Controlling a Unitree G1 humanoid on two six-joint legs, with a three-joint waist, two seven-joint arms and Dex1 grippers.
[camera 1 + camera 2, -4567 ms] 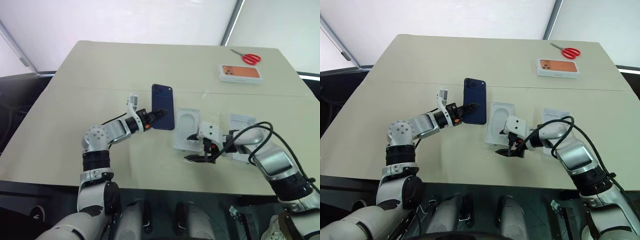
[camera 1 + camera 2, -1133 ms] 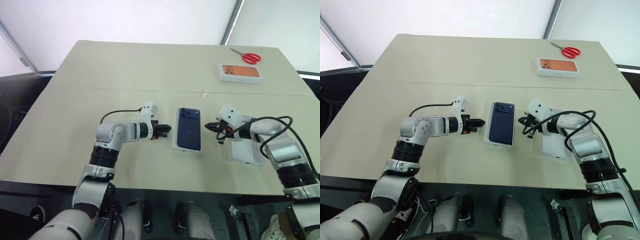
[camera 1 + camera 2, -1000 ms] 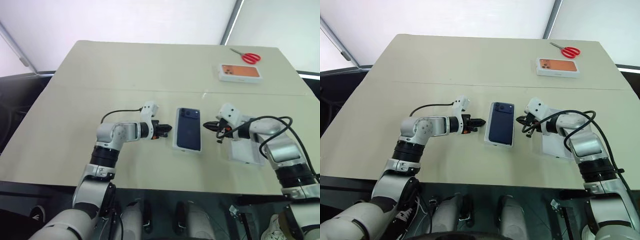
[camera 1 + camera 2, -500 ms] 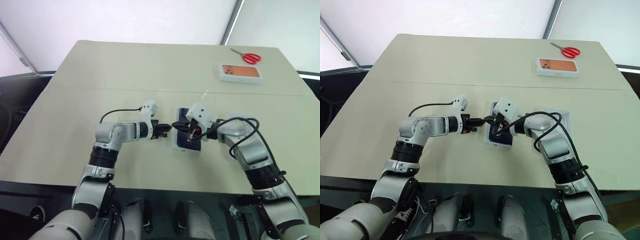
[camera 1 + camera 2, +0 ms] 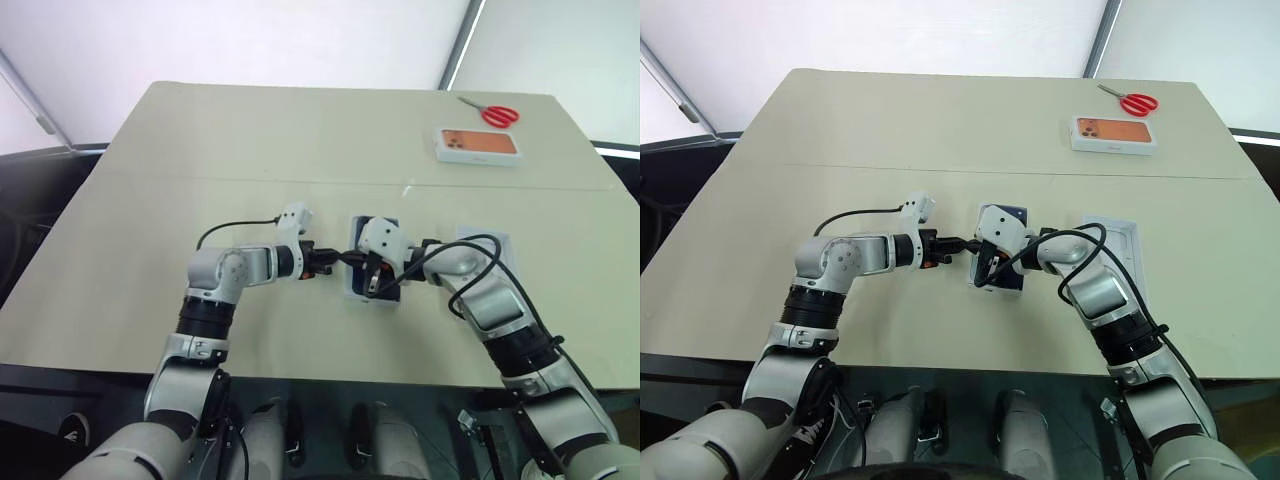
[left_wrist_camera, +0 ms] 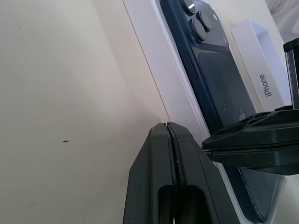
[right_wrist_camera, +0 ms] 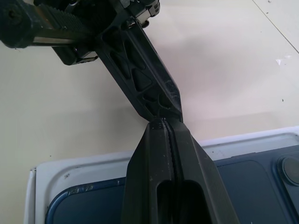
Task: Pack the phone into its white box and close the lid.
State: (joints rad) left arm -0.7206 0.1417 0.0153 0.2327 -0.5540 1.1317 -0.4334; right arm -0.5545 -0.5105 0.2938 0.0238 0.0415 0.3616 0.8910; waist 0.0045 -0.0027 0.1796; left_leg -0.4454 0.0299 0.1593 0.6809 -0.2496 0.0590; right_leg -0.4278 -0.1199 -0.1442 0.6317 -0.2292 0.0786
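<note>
Phone [image 6: 219,88] lies face down in the white box [image 6: 161,74], camera bump at the end away from the robot, its long axis running away from the robot and so crosswise to both sets of jaws, which come at it from the two sides. It does not look fully seated to me: in the left wrist view the dark body stands proud of the tray's near wall. The right gripper [image 7: 164,122], jaws pressed together and holding nothing, hangs right over the phone's left edge, its tip meeting the tip of the left gripper [image 6: 167,127]. That one also has its jaws pressed together and empty, and sits just off the box's left wall, over bare table [image 5: 150,200]. So the phone lies directly beneath the right jaws and just beyond the left ones; the right arm is the nearer, and I would judge a downward press from it the likelier way to settle the phone flat. The lid [image 5: 1118,240] lies well behind the right jaws, on that arm's own side, with the forearm crossing above it.
</note>
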